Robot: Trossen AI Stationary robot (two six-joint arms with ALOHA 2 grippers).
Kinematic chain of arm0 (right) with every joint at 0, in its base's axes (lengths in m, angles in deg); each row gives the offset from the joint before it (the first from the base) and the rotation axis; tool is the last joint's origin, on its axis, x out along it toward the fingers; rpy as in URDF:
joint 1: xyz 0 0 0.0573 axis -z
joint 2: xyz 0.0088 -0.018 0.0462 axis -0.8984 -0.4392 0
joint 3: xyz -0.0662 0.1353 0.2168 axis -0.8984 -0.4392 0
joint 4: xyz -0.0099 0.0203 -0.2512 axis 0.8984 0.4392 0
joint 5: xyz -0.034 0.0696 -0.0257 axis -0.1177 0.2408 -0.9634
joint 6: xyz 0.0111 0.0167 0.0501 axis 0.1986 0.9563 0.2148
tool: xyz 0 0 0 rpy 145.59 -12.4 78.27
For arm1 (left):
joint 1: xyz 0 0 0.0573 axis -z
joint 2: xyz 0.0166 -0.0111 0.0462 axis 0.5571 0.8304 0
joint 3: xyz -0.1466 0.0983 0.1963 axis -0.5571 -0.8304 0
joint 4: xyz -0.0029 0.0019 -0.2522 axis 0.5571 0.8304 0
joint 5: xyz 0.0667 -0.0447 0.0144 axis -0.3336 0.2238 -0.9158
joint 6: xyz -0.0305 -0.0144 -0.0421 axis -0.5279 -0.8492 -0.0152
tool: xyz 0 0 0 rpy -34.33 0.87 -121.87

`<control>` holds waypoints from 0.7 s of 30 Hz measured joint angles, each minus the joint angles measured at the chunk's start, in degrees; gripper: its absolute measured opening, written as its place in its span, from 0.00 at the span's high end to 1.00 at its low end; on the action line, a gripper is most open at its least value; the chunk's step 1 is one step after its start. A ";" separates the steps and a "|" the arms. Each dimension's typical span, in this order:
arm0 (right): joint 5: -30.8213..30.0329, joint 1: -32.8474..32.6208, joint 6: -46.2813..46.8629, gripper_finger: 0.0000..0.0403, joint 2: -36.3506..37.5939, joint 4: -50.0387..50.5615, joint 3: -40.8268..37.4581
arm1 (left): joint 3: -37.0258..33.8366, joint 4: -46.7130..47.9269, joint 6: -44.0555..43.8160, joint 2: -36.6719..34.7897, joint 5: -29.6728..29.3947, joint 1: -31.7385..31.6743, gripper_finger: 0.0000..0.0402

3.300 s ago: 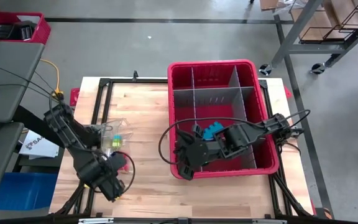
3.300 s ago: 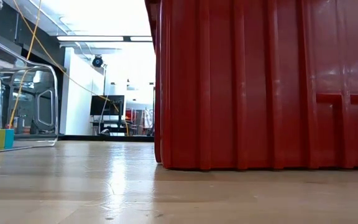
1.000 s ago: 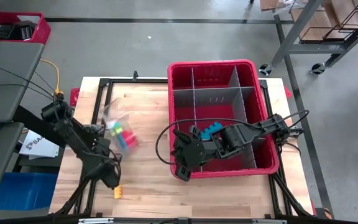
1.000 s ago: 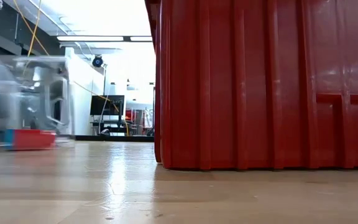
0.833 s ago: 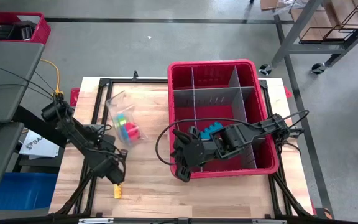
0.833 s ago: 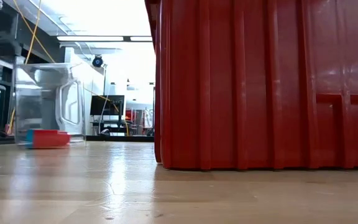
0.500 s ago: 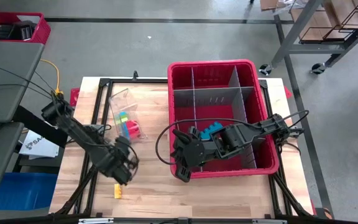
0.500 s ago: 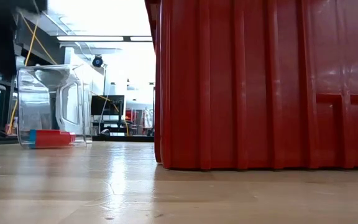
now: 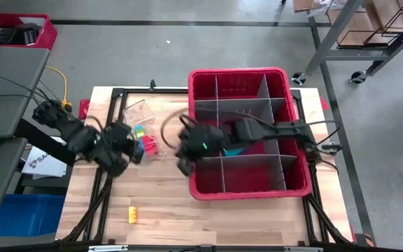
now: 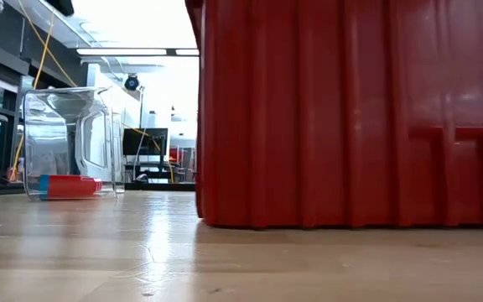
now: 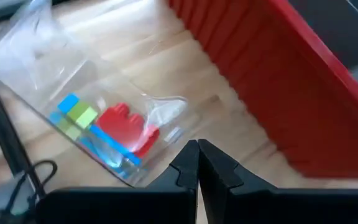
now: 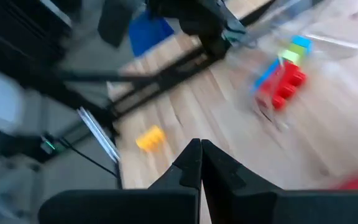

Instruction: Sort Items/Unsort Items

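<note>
The items (image 9: 143, 142), small blocky pieces, lie in a tipped clear container (image 9: 137, 115) left of the red bin (image 9: 243, 75); one yellow block (image 9: 133, 214) lies nearer, alone. They look light, rigid and smooth: grip across flat sides. Left gripper (image 9: 122, 159) and right gripper (image 9: 184, 162) are both clenched, empty.

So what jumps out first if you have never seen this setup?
The big red bin with grey dividers fills the table's right half. Left of it lies a clear container on its side, bright blocks at its mouth, and a lone yellow block sits near the front edge. Both dark arms meet there, left gripper and right gripper shut.
</note>
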 joint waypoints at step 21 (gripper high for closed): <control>13.12 11.34 7.34 1.00 -11.64 -14.53 -0.11 | -15.27 -0.18 -12.27 -6.27 0.05 -2.55 1.00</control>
